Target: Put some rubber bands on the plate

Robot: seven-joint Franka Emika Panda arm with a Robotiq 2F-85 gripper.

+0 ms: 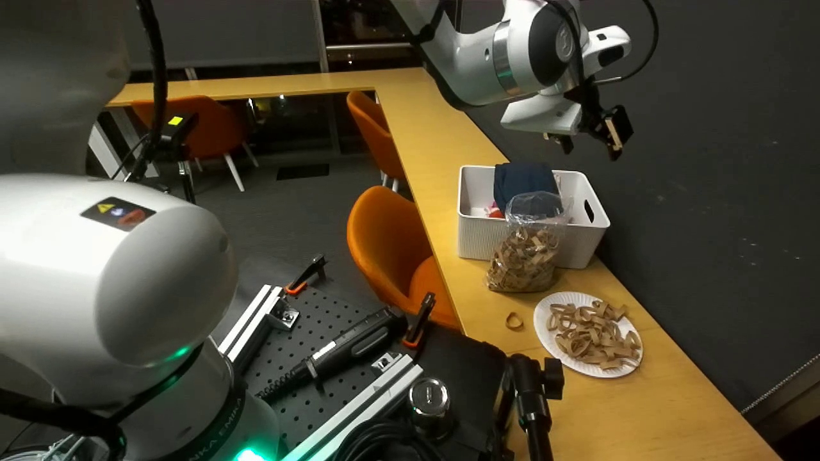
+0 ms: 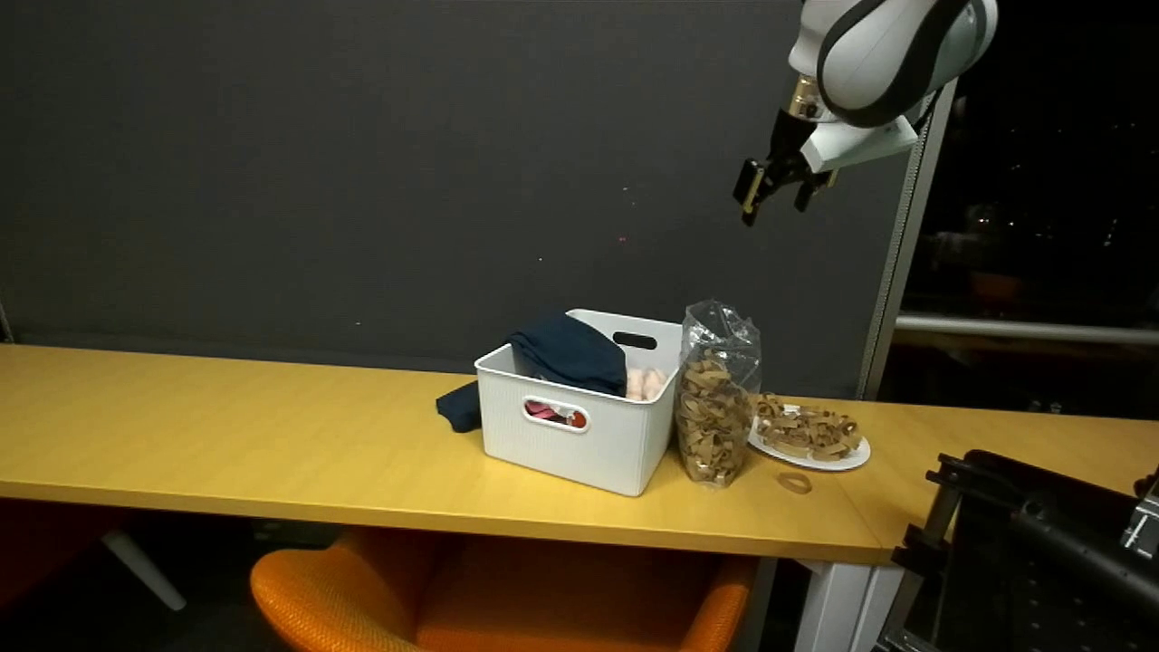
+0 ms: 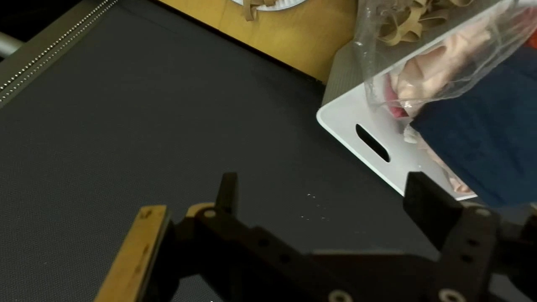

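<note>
The claw (image 1: 590, 146) hangs well above the bench (image 1: 685, 410), its two fingers (image 1: 618, 131) spread wide apart! Down below, a tangled heap of rubber bands (image 1: 596, 339) sits right on the white plate (image 1: 542, 318), covering much of it, and look at the wrist view: one band pokes out over the rim. A single loose band (image 1: 514, 328) lies on the bench, just beside the plate. Next along stands the clear plastic bag (image 2: 715, 417), upright, its lower part packed with more bands, close by the white bin (image 2: 561, 457); whether those two touch, I can't tell. And there in the bin, a dark blue cloth (image 2: 575, 353) bunches up above the rim, a pale pink item (image 2: 645, 384) tucked beside it. An orange chair (image 1: 384, 234) sits at the bench's edge, and a dark grey wall (image 1: 717, 160) runs along the back; in the wrist view, both fingers show against it.
</note>
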